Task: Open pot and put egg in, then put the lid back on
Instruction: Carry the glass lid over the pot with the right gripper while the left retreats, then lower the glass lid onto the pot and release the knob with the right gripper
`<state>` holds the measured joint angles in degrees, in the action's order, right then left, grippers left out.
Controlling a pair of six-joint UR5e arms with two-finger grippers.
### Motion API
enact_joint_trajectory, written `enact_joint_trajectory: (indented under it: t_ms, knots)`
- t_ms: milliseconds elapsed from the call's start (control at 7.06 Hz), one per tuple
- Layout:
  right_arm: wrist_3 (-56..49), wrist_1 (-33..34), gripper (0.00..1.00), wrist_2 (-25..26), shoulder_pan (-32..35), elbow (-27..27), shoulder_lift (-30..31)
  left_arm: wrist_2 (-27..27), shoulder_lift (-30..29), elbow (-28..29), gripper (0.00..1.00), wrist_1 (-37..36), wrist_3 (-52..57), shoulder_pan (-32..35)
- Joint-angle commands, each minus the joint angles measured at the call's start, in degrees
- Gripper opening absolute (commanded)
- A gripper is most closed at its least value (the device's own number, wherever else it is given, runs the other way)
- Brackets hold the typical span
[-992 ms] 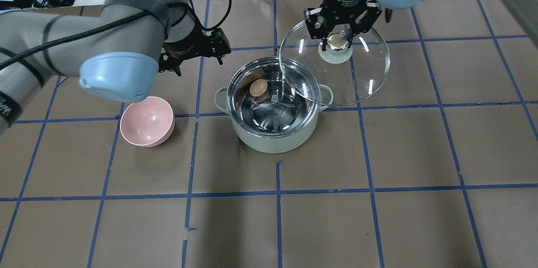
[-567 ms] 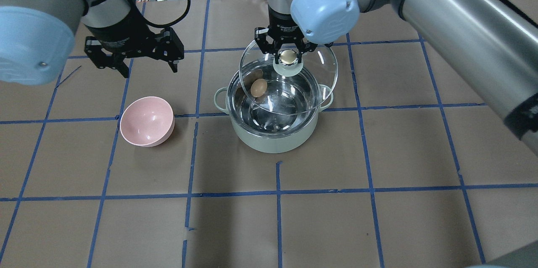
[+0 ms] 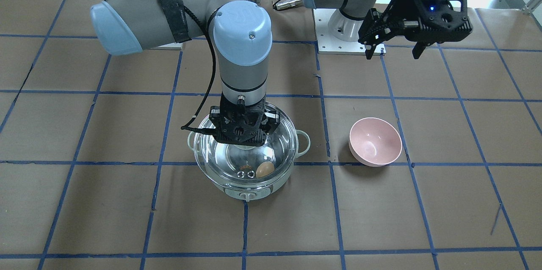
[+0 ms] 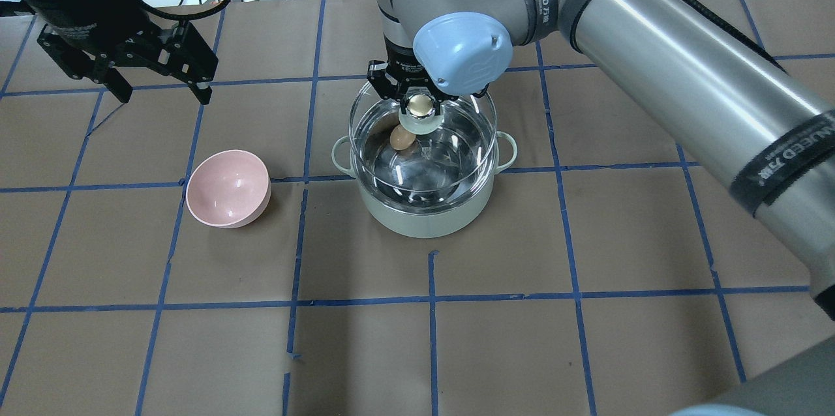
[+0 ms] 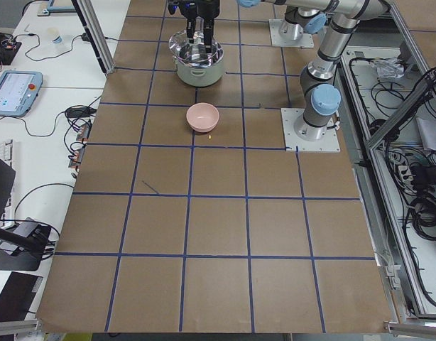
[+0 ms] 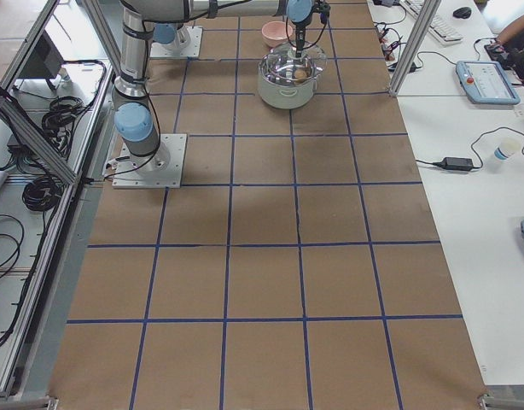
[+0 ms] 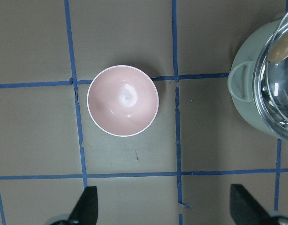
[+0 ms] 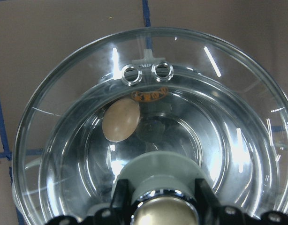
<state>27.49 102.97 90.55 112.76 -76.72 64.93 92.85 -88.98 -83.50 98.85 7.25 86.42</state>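
Note:
The mint-green pot (image 4: 424, 223) stands mid-table. The brown egg (image 4: 401, 137) lies inside it on the steel bottom and also shows in the right wrist view (image 8: 120, 119). My right gripper (image 4: 421, 103) is shut on the gold knob of the glass lid (image 4: 456, 135) and holds the lid level over the pot, nearly centred on the rim. I cannot tell whether the lid touches the rim. My left gripper (image 4: 163, 93) is open and empty, high over the table at the back left, away from the pot.
A pink bowl (image 4: 228, 188) sits empty to the left of the pot and shows below the left wrist camera (image 7: 123, 100). Blue tape lines grid the brown table. The right arm reaches across above the pot from the right.
My right gripper carried the lid from back right of the pot to over it and lower. My left gripper moved left and back, away from the pot.

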Motion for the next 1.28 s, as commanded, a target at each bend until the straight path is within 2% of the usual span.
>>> enact_joint_trajectory:
  t_ms: [0, 142, 283, 850, 1134]
  knots:
    - [-0.1, 0.1, 0.06, -0.2, 0.2, -0.4, -0.3, -0.2, -0.6, -0.1, 1.0, -0.6, 2.0, -0.2]
    - [-0.2, 0.0, 0.06, -0.3, 0.2, -0.7, -0.3, -0.4, -1.6, -0.3, 1.0, -5.4, 2.0, -0.2]
    - [-0.7, -0.4, 0.06, -0.3, 0.2, -1.0, -0.3, -0.9, -2.9, -1.0, 1.0, -6.6, 1.5, 0.3]
    - [-1.1, -0.4, 0.06, -1.5, 0.3, -2.0, -0.2, -1.8, -2.2, -1.5, 1.0, -5.9, 0.9, 0.8]
    - [-1.2, -0.7, 0.06, -1.6, 0.2, -2.0, -0.2, -1.7, -2.1, -1.0, 1.0, -4.3, -2.8, 0.8]
